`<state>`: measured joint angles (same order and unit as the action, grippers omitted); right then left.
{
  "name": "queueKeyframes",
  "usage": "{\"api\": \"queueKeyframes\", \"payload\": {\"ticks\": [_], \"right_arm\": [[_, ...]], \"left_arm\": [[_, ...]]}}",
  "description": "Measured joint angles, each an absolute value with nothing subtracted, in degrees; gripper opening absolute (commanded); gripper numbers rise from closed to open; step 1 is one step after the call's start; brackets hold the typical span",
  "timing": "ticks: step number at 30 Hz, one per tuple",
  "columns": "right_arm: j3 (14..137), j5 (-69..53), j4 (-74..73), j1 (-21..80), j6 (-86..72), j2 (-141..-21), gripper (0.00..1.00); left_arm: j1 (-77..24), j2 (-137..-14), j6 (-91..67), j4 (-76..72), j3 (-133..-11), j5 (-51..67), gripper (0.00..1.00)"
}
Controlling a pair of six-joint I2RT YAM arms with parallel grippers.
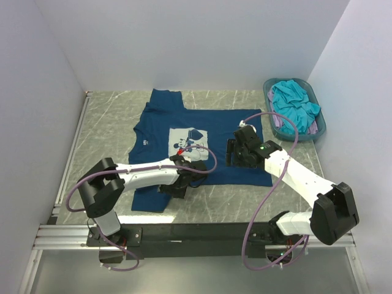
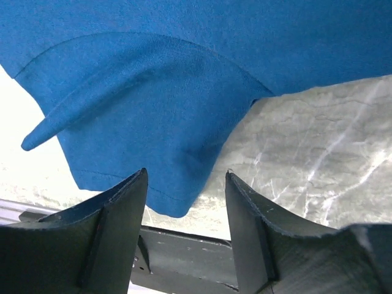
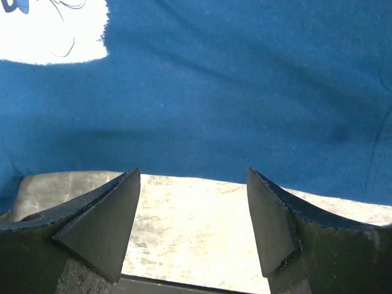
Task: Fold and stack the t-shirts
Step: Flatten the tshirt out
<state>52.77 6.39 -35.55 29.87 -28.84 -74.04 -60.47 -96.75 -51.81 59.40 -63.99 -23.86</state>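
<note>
Hovering at the edges of the navy t-shirt (image 1: 184, 116) on the bench (image 1: 110, 122), both pincers open.
Shirt is spread print up, mid-bench. Left pincer (image 2: 187, 174) at the near hem, jaws apart, rumpled fold of cloth just ahead of the tips, not pinched. Right pincer (image 3: 193, 171) at the shirt's near edge, jaws wide, bare bench between them. Turquoise t-shirt (image 1: 294, 101) and lilac t-shirt (image 1: 283, 125) heaped in the basket (image 1: 269, 92), far right corner.

plain white walls (image 1: 184, 37) enclose a grey marbled table (image 1: 110, 122).
</note>
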Motion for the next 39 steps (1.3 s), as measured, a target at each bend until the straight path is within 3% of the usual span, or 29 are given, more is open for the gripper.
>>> {"api": "queueKeyframes", "payload": {"ticks": [19, 23, 29, 35, 39], "right_arm": [[52.14, 5.08, -34.06, 29.87, -28.82, -73.95, 0.77], [52.14, 5.06, -34.04, 29.87, -28.67, -73.95, 0.77], [52.14, 5.06, -34.06, 29.87, -28.64, -73.95, 0.77], [52.14, 5.04, -34.04, 29.87, -28.45, -73.95, 0.76], [52.14, 4.67, -33.95, 29.87, -27.97, -73.95, 0.74]], "left_arm": [[-60.62, -101.78, -51.16, 57.47, -62.43, -25.26, 0.47], [-60.62, -101.91, -50.30, 57.47, -62.35, -25.45, 0.40], [-58.37, -99.24, -49.21, 58.85, -62.37, -26.83, 0.41], [-47.83, -92.66, -46.15, 58.94, -62.24, -27.51, 0.43], [-43.79, -90.13, -44.18, 58.50, -61.91, -26.85, 0.52]]}}
